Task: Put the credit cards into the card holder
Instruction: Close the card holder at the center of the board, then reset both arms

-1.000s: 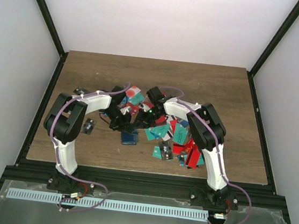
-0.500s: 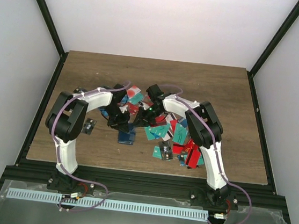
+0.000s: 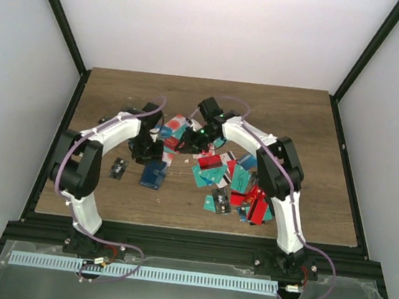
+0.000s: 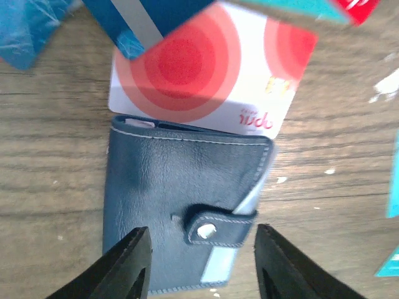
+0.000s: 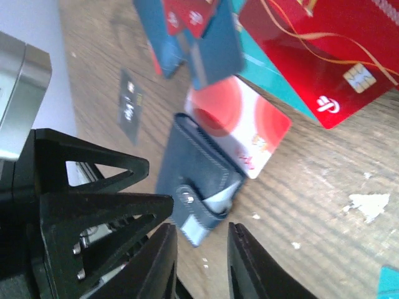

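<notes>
From above: showing one card holder (image 3: 153,174) lying flat on the worktop (image 3: 298,110), toward the near edge, left of credit cards (image 3: 228,185) heaped too overlapped for counting; two hands hovering close by, left hand (image 3: 145,154) and right hand (image 3: 184,144).

Left wrist: revealing the holder's snap strap (image 4: 212,225) and one white-and-red card (image 4: 206,75) touching its far side. Fingers standing apart, released.

Right wrist: adding one red chip card (image 5: 324,62). Fingers narrowly parted, gripping nothing.

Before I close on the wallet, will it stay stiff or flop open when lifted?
The wallet looks like soft stitched leather, so it probably bends slightly. Its strap appears snapped, so it likely stays folded. Lying flat on the table, its edge may resist pinching.
</notes>
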### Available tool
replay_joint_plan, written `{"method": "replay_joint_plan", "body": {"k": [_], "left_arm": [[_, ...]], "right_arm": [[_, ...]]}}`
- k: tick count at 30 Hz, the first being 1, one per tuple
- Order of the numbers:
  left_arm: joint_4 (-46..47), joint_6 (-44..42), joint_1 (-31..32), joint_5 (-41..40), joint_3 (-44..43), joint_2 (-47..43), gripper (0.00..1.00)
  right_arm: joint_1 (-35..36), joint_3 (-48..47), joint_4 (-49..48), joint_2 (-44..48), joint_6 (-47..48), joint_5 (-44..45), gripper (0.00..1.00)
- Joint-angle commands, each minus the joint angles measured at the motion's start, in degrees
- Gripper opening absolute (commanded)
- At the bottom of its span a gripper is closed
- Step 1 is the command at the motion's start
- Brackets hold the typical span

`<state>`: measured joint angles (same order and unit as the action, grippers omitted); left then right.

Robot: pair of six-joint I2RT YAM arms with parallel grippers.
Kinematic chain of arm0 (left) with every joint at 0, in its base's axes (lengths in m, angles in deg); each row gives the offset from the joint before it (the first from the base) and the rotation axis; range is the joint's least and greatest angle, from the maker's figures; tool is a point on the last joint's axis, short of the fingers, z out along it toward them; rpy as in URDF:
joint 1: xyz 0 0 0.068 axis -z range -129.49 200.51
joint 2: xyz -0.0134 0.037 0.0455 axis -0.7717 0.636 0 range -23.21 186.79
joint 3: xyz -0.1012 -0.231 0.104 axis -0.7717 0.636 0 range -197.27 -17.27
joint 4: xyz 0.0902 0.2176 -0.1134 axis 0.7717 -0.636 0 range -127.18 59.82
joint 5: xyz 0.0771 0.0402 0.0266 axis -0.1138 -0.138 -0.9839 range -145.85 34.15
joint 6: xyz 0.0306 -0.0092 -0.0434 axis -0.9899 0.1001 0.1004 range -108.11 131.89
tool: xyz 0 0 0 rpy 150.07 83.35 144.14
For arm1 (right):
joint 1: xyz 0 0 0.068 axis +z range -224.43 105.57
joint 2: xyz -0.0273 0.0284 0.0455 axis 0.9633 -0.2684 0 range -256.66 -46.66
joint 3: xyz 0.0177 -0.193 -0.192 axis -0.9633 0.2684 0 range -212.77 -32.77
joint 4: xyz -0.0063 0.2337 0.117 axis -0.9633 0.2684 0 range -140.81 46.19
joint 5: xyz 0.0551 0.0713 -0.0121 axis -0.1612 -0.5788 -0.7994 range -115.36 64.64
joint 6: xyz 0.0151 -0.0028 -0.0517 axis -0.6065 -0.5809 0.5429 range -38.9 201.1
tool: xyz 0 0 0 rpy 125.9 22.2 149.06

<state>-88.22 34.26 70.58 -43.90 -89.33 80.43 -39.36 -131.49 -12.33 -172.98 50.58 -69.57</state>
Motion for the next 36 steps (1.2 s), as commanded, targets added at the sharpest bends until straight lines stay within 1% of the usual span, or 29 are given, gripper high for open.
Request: {"method": "replay_joint_plan", "body": {"k": [1, 3, 5, 7, 8, 9, 10, 14, 15, 18, 21, 23, 24, 26, 29, 31, 33, 36], "left_arm": [[-0.7, -1.4, -0.5, -2.7, -3.5, -7.1, 0.54], [-0.3, -2.1, -1.1, -3.9, -4.6, -9.6, 0.61], [0.8, -2.9, -1.9, -5.9, -5.4, -12.4, 0.66], [2.6, -3.5, -3.1, -8.2, -5.7, -15.6, 0.73], [4.0, -4.0, -4.1, -8.8, -5.7, -17.3, 0.78], [5.2, -4.4, -5.0, -9.5, -5.8, -19.0, 0.84], [6.5, -5.0, -5.8, -10.2, -5.7, -20.8, 0.88], [11.9, -7.4, -8.6, -13.2, -5.1, -27.1, 0.99], [13.5, -8.2, -9.2, -13.9, -4.5, -28.8, 1.00], [18.0, -9.9, -10.6, -19.5, -2.1, -33.2, 1.00], [22.9, -11.9, -11.1, -25.5, 1.4, -37.2, 1.00], [26.3, -12.9, -11.2, -30.3, 5.1, -40.0, 1.00], [28.2, -13.6, -11.2, -31.9, 7.1, -41.5, 1.00], [33.0, -15.4, -11.3, -32.1, 13.6, -45.4, 1.00], [44.0, -19.6, -11.3, -27.2, 25.6, -53.6, 0.94], [51.0, -22.5, -11.4, -24.2, 34.1, -61.8, 0.92], [58.6, -23.4, -11.5, -24.1, 41.9, -67.7, 0.91], [67.7, -24.0, -11.6, -23.8, 51.1, -73.5, 0.92]], "right_arm": [[-0.2, -3.3, 0.5, 7.3, 0.9, 1.9, 0.28], [-0.2, -3.8, 0.6, 9.7, 1.7, 4.3, 0.35], [-0.3, -4.3, 1.0, 12.7, 2.4, 7.6, 0.48], [-0.4, -4.5, 1.1, 15.7, 3.0, 11.4, 0.62], [-0.5, -4.3, 1.2, 17.2, 3.3, 14.3, 0.70], [-0.8, -4.2, 1.2, 18.8, 3.5, 16.3, 0.96], [-1.1, -3.8, 1.0, 20.6, 3.8, 17.9, 1.00], [-2.7, -1.5, -0.8, 27.6, 4.7, 24.3, 1.00], [-2.9, -0.9, -1.4, 29.5, 4.9, 26.6, 1.00], [-3.1, 2.3, -4.8, 35.9, 6.9, 34.4, 1.00], [-3.1, 9.5, -10.5, 43.6, 8.6, 44.3, 1.00], [-3.1, 17.8, -17.8, 49.7, 10.5, 50.1, 1.00], [-3.1, 23.4, -22.8, 53.3, 12.1, 52.7, 1.00], [-3.1, 34.7, -31.9, 60.5, 14.4, 58.1, 1.00], [-3.1, 51.7, -44.3, 71.5, 15.4, 67.2, 1.00], [-3.1, 60.7, -50.6, 78.9, 17.5, 69.1, 1.00], [-3.1, 67.3, -53.8, 84.2, 20.1, 68.1, 1.00], [-3.1, 72.9, -53.5, 88.1, 23.0, 69.7, 1.00]]}}
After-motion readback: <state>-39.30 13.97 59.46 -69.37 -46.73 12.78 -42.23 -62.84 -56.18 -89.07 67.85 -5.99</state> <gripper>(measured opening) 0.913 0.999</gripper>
